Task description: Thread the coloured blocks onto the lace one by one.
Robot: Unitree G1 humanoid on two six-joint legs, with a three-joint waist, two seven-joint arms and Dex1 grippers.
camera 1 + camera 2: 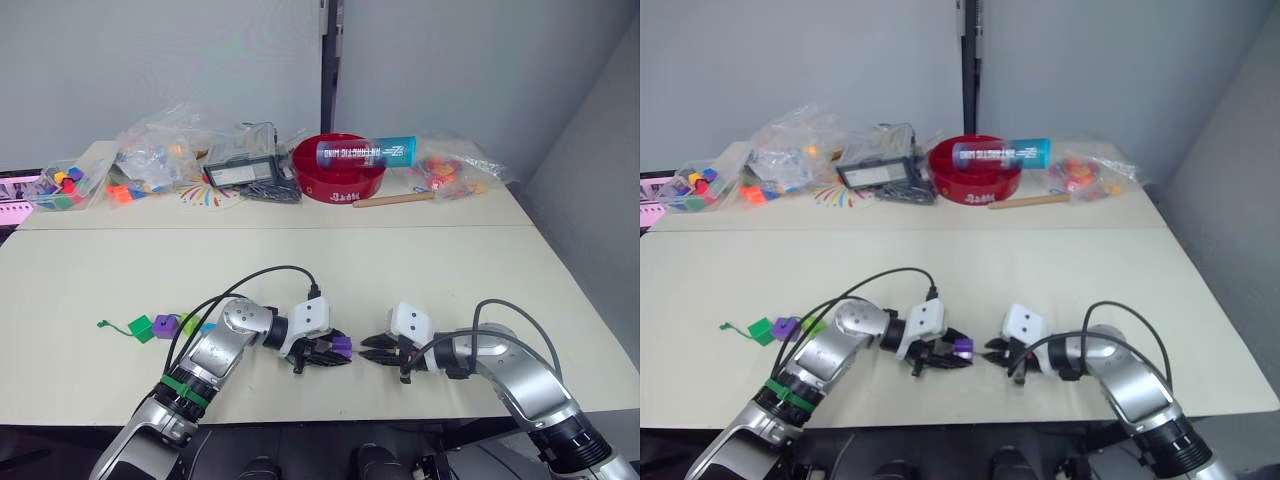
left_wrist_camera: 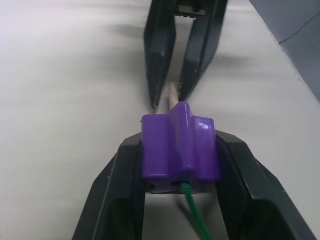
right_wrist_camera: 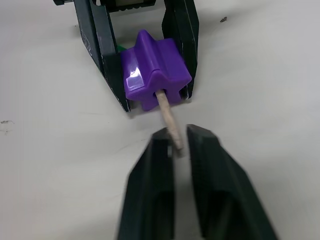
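Pale cream bench (image 1: 420, 270) made of two tops pushed together, seam running across, grey wall panels behind with a dark vertical post between them. Far side of bench is cluttered: red bowl (image 1: 339, 167) with a blue-capped clear tube (image 1: 366, 152) lying across it, a wooden stick (image 1: 393, 200) just in front of the bowl, a black device (image 1: 242, 172), clear bags of small toys (image 1: 160, 152), a tub of mixed coloured cubes (image 1: 60, 186) at the far left, another toy bag (image 1: 446, 172) to the right. Near edge, left side: dark green block (image 1: 142, 329), purple block (image 1: 164, 325), lime block (image 1: 187, 323) and a bit of cyan block (image 1: 207, 327) in a row, partly hidden behind the left forearm, green lace (image 1: 112, 324) tail sticking out to the left. Both arms are bent inward over the near edge, end effectors pointing at each other, almost tip to tip. Left end effector (image 2: 179, 165) is clamped on a second purple block (image 2: 178, 148), green cord entering its rear hole. The lace's tan tip (image 3: 170, 121) pokes out of the block's front. Right end effector (image 3: 176, 136) fingers are closing around the end of that tip, low over the bench.
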